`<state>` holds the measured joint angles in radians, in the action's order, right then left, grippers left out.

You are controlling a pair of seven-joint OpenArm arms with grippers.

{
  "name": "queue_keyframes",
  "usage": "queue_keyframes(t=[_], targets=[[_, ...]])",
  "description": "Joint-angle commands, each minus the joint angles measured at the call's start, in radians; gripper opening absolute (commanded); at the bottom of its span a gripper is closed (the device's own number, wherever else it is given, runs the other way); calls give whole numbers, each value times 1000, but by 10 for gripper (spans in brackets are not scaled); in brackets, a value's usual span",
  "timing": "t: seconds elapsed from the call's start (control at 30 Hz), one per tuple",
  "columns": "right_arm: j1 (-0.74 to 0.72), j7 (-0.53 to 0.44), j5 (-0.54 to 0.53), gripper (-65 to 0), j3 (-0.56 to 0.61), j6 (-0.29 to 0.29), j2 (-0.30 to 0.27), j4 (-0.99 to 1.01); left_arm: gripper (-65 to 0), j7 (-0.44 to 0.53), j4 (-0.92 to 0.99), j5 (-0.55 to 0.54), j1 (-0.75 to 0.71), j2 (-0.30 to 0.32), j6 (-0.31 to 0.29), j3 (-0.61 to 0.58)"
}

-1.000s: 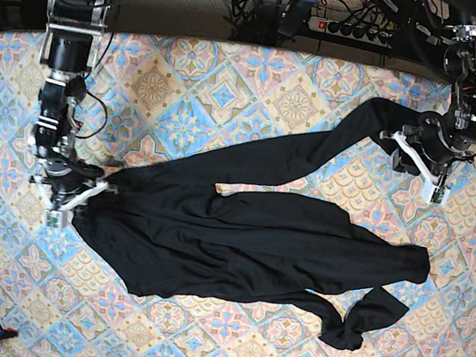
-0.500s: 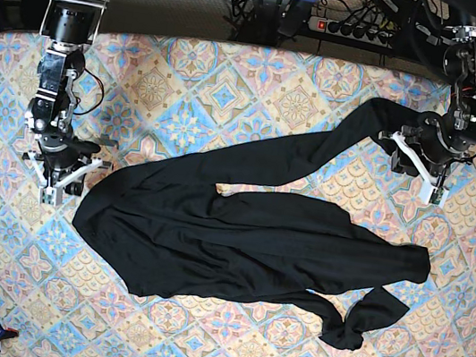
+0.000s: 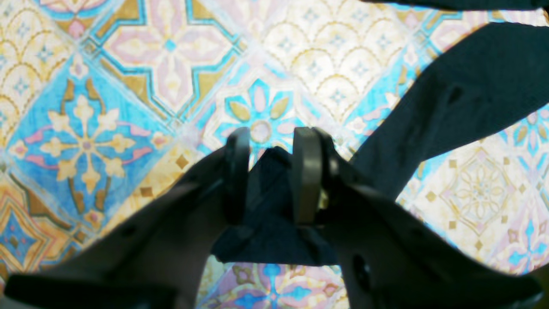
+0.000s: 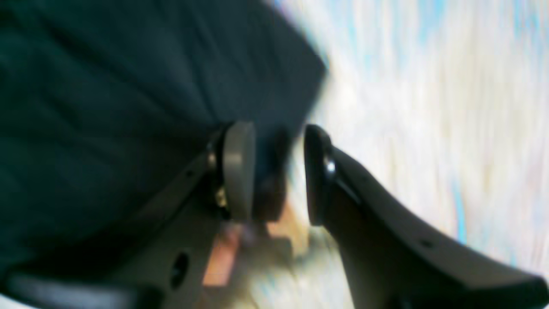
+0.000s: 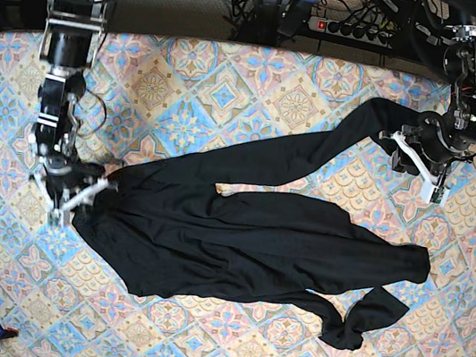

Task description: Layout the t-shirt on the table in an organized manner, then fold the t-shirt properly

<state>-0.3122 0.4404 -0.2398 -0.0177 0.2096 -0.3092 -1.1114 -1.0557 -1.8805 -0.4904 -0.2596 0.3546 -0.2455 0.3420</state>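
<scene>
Part open and empty above the t-shirt (image 5: pixel 237 242), the left pincer (image 3: pixel 271 171) stays put — right pincer (image 4: pixel 276 171) gapes, fabric beside it.

The right wrist view is smeared by motion blur; the surface (image 4: pixel 429 107) there shows only pale streaks, its pattern unreadable; whether the right claw (image 4: pixel 279 176) touches the t-shirt (image 4: pixel 128 107) beside its fingers cannot be told; in the left wrist view the left claw (image 3: pixel 270 171) hides the fabric fold behind its fingers, and the picture's top and right edges cut the t-shirt off; the base view crops the surface's near corners.
</scene>
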Motion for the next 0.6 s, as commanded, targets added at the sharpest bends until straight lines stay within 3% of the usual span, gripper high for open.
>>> queue_keyframes(t=[0.0,0.2,0.4,0.47,0.57], targets=[[-18,-5,-3,-463,3,-2,-14,-8,-476,15,-18,-6,6,14,-2,9],[-81,-5,-3,-462,11,-2,-14,-5,-476,15,-18,-6,6,14,-2,7],[-135,-10,-2,-453,12,-3,-12,123,-476,16,-18,-6,6,14,-2,7],[-150,-10,-2,-426,12,-3,-9,156,-476,16,-18,-6,6,14,-4,9],[-152,-10,-2,-378,12,-3,38,179,-476,18,-18,-6,6,14,-4,10]])
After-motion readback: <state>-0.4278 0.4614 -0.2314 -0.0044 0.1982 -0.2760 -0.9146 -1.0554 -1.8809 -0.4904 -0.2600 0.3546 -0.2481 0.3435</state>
